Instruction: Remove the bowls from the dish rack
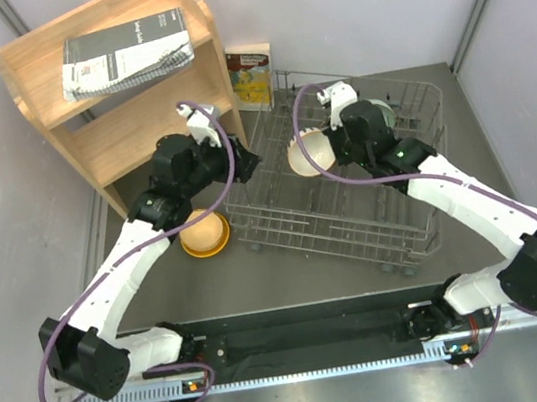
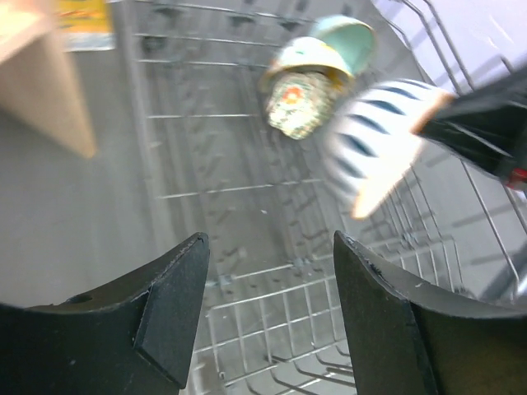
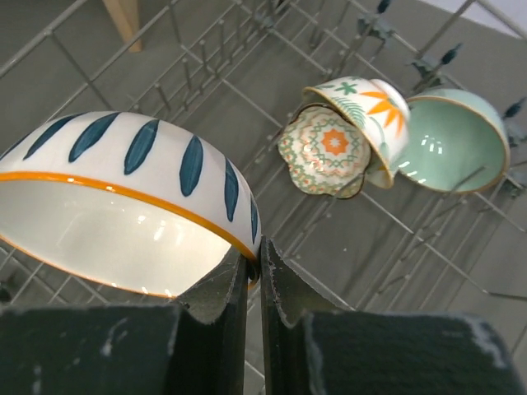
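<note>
The right arm is bent at its outer elbow, its white forearm slanting across the large grey wire dish rack [image 1: 352, 221]. The right hand [image 3: 254, 262] is clamped on the orange-edged rim of the white bowl with dark blue stripes [image 3: 123, 197]. One finger is inside the rim and one outside, and the bowl is tilted on its side above the rack's wires.

Beyond that hand, deeper in the rack, a small scalloped cream bowl with an orange floral pattern [image 3: 323, 152] leans on edge. It touches a cream bowl painted with green fern and orange leaves [image 3: 370, 107]. A pale teal-green bowl [image 3: 449, 140] stands on edge just beside that.

The left arm folds the same way from the other side. The left hand [image 2: 268, 284] points mostly sideways over the near left part of the rack, its black fingers [image 2: 173, 309] spread wide with nothing between them. The striped bowl appears blurred ahead of it to the right. Below the left forearm, outside the rack, an orange-yellow round bowl [image 1: 204, 235] sits upright on the dark grey table [image 1: 162, 298].
</note>
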Available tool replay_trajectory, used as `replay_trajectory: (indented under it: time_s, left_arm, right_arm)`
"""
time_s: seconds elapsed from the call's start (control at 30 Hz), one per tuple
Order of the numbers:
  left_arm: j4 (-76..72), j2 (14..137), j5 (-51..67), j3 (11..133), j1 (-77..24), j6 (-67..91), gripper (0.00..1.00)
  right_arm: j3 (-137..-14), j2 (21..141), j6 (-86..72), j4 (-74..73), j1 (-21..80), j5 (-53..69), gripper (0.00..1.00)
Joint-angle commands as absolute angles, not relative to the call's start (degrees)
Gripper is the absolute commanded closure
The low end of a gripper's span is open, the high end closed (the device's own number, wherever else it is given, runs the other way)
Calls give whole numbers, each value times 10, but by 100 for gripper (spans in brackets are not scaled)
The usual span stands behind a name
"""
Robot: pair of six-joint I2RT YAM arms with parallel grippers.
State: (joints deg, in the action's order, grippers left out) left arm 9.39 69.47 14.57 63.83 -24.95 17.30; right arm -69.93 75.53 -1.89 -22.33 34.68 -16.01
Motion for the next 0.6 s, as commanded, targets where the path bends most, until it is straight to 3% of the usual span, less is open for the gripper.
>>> replay_trajectory:
  time_s: [0.0, 0.57]
  left_arm:
    - [74, 710, 131, 682, -297, 125, 33]
    - [73, 778, 124, 709, -327, 92, 33]
  right_arm:
    - [-754, 775, -59, -173, 342, -118, 100]
    - [-775, 796, -80, -171, 340, -78, 100]
